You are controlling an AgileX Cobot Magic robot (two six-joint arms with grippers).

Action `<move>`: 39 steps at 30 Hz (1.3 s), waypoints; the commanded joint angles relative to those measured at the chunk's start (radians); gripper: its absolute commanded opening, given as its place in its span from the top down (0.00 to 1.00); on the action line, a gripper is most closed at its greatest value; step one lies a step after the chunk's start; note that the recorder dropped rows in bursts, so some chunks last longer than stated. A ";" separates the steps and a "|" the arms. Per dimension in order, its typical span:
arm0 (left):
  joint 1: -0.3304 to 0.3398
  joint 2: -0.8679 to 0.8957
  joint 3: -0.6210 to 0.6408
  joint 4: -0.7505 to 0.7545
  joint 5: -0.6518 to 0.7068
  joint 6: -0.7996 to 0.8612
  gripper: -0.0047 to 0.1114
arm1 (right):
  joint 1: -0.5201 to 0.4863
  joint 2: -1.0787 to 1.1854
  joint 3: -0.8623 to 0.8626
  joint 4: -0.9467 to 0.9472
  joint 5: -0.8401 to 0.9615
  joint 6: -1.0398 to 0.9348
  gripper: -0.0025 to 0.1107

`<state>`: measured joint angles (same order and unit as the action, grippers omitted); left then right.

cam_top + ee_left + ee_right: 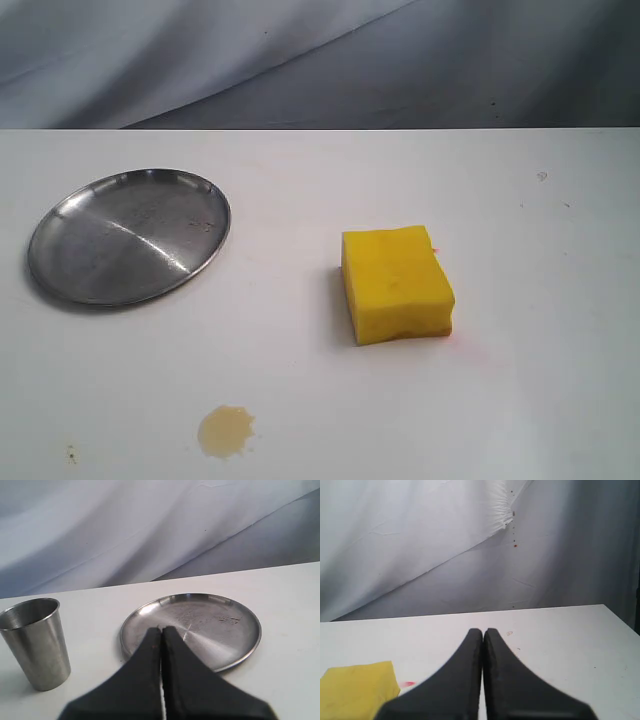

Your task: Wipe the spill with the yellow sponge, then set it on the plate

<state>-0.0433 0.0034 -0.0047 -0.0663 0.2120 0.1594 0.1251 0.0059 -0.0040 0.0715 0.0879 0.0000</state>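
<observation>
The yellow sponge [398, 283] lies flat on the white table right of centre; its corner [355, 690] also shows in the right wrist view. The tan spill [227, 431] sits near the front edge, left of the sponge. The silver plate [70, 270] rests at the left with nothing on it, and the left wrist view shows the plate [235, 645] too. My left gripper [162, 629] is shut and holds nothing, its tips well above the table and short of the plate. My right gripper [483, 630] is shut and holds nothing, beside the sponge and apart from it. Neither gripper appears in the exterior view.
A steel cup [36, 642] stands upright beside the plate, seen only in the left wrist view. A small pink-red streak [407, 684] marks the table by the sponge. A grey-white cloth backdrop [320, 60] hangs behind the table's far edge.
</observation>
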 commanded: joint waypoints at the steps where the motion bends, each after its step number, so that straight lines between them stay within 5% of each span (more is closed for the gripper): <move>1: -0.006 -0.003 0.005 -0.003 -0.007 0.000 0.96 | -0.008 -0.006 0.004 -0.011 0.002 0.000 0.98; 11: -0.006 -0.003 0.005 -0.003 -0.007 0.000 0.96 | -0.008 -0.006 0.004 0.016 -0.058 0.006 0.98; 18: -0.006 -0.003 0.005 -0.003 -0.007 0.000 0.96 | -0.004 -0.006 -0.025 0.308 -0.255 0.106 0.98; 25: -0.006 -0.003 0.005 -0.003 -0.007 0.000 0.96 | -0.004 0.168 -0.359 0.241 0.113 0.062 0.98; 32: -0.006 -0.003 0.005 -0.003 -0.007 0.000 0.96 | 0.066 0.654 -0.724 0.634 0.503 -0.576 0.98; 36: -0.006 -0.003 0.005 -0.003 -0.007 0.000 0.96 | 0.095 0.922 -0.898 0.632 0.690 -0.623 0.97; 39: -0.006 -0.003 0.005 -0.003 -0.007 0.000 0.96 | 0.098 1.100 -0.990 0.627 0.766 -0.623 0.88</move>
<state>-0.0433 0.0034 -0.0047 -0.0663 0.2120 0.1594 0.2181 0.9494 -0.9151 0.7002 0.7624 -0.5966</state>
